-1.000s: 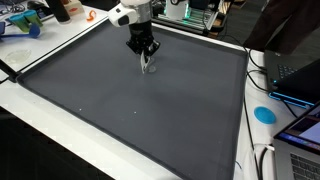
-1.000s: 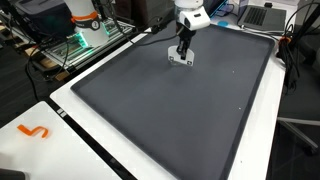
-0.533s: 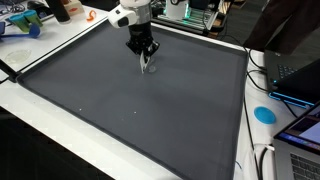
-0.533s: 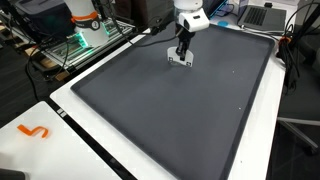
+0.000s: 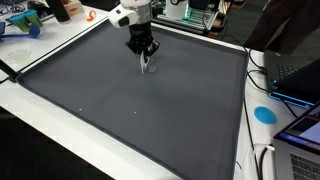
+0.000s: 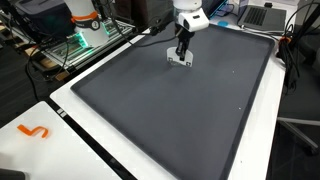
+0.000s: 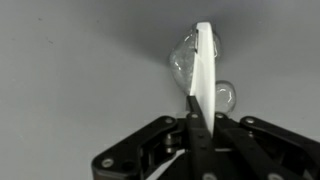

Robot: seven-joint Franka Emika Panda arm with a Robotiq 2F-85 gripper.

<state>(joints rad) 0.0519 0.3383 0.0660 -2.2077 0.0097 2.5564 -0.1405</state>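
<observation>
My gripper (image 5: 144,50) hangs over the far part of a large dark grey mat (image 5: 130,100), fingers pointing down. It is shut on a thin white plastic piece (image 7: 203,65) seen edge-on, with clear rounded bulges (image 7: 184,62) on its sides. In both exterior views the piece (image 5: 148,64) (image 6: 180,59) hangs below the gripper (image 6: 182,46) with its lower end at or just above the mat (image 6: 170,110); I cannot tell whether it touches. In the wrist view the black fingers (image 7: 190,125) close tight on the white strip, with the gripper (image 7: 197,112) rising from the bottom edge.
A white table rim (image 5: 60,125) frames the mat. Laptops (image 5: 300,80) and a blue disc (image 5: 264,113) lie at one side, with cables nearby. An orange squiggle (image 6: 35,131) lies on the white corner. Equipment with green lights (image 6: 85,35) stands beyond the mat.
</observation>
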